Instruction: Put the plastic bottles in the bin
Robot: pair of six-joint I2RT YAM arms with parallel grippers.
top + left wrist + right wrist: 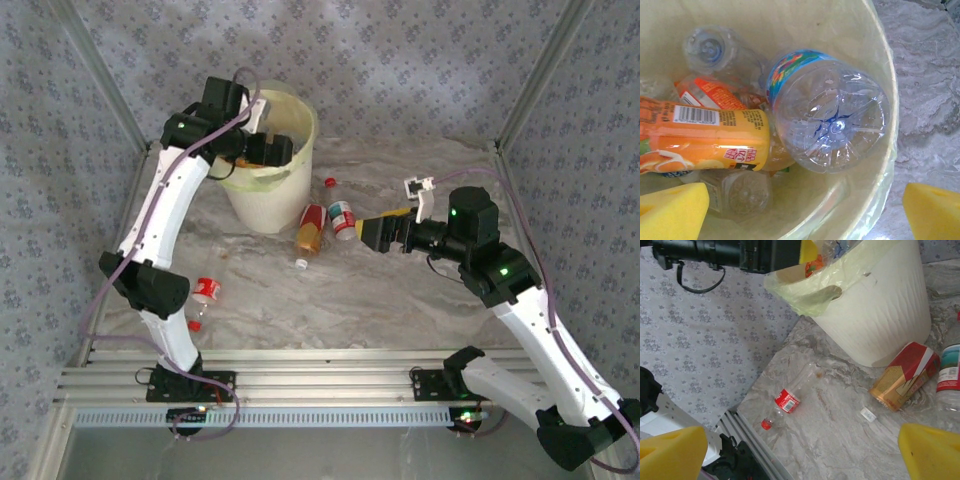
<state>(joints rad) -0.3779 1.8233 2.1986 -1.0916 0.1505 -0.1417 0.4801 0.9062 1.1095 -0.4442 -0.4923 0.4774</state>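
Top: left pincer point(260, 150) over round cream-yellow plastic bin point(272, 200); right pincer point(380, 230) near clear red-label plastic bottle point(311, 230) on marble counter point(400, 300). L wrist: left pincer spread, empty, above clear blue-label bottle point(832, 117) in bin. R wrist: right pincer spread, empty.

Glossy, clear, crumpled plastic bottles point(832, 120) fill a matt, ribbed cream plastic bin point(880, 315) with a thin, crinkled film liner point(805, 295), on a smooth marble-patterned table point(380, 300) with grooved metal rails point(320, 385) along its near edge; finger pads point(672, 212) of matt, spongy yellow foam
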